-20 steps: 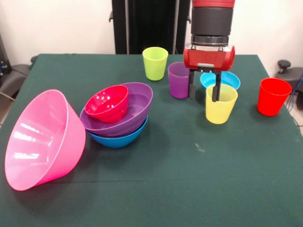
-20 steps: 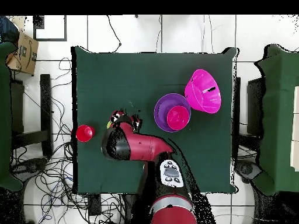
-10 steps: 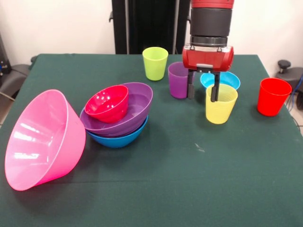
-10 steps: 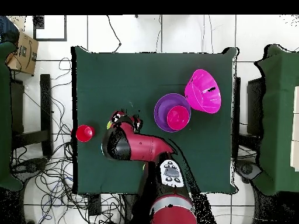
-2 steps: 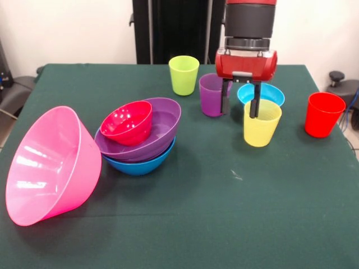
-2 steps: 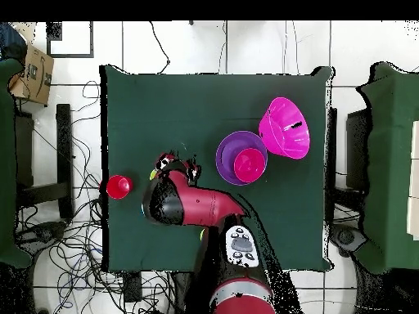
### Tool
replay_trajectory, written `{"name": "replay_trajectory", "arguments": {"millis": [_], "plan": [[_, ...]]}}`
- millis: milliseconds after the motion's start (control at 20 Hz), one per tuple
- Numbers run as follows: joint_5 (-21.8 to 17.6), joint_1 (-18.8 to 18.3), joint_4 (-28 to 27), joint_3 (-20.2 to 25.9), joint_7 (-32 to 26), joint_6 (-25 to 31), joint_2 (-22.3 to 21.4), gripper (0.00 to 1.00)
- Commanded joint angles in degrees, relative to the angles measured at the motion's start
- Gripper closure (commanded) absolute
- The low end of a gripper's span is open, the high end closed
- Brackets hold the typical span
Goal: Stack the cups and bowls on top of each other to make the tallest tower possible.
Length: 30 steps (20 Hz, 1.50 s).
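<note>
Landmark: yellow tapered plastic tumbler [image 5: 262,123], upright on the green cloth-covered table [image 5: 224,213]. Red-and-black gripper [image 5: 240,106] hangs right at its rim, fingers apart; one black finger [image 5: 255,107] overlaps the tumbler's near-left rim, the other sits outside, toward the translucent purple tumbler [image 5: 212,94]. Nothing clamped. Whether the finger is inside the cup or in front of it, can't tell.

Other items relative to the yellow tumbler:
- small light blue plastic bowl [image 5: 268,93] just behind, touching or nearly.
- red tumbler [image 5: 323,114] to its right, apart.
- lime green tumbler [image 5: 183,74] behind-left, past the purple one.
- tower start well to the left: small red plastic bowl [image 5: 127,122] tilted in large purple bowl [image 5: 151,134], nested in medium blue bowl [image 5: 140,163].
- very large pink bowl [image 5: 47,165] further left, tipped on its side.

Overhead: arm [image 6: 188,204] hides most of the tumblers; the stack [image 6: 242,158] and pink bowl show.

Judged step: moving the open gripper up, to grasp a cup or bowl by its wall. To do it well: straddle the rim, one finger inside, one outside; go low enough for firm bite; close gently, thin plastic may flex or slip. Lift straight up, clearing its neighbours, keep it upright for the carry to the stack.
</note>
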Motion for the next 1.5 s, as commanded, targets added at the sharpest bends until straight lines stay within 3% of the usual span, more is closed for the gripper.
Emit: {"name": "replay_trajectory", "arguments": {"millis": [50,700,1500], "plan": [[2.08,-1.17,0.77,5.08,7.55,9.27,-2.89,0.0],[4.01,-2.43,4.11,9.23,9.31,9.48,-3.25,0.0],[5.97,-1.56,7.54,9.67,9.75,8.06,-1.34,0.0]]}}
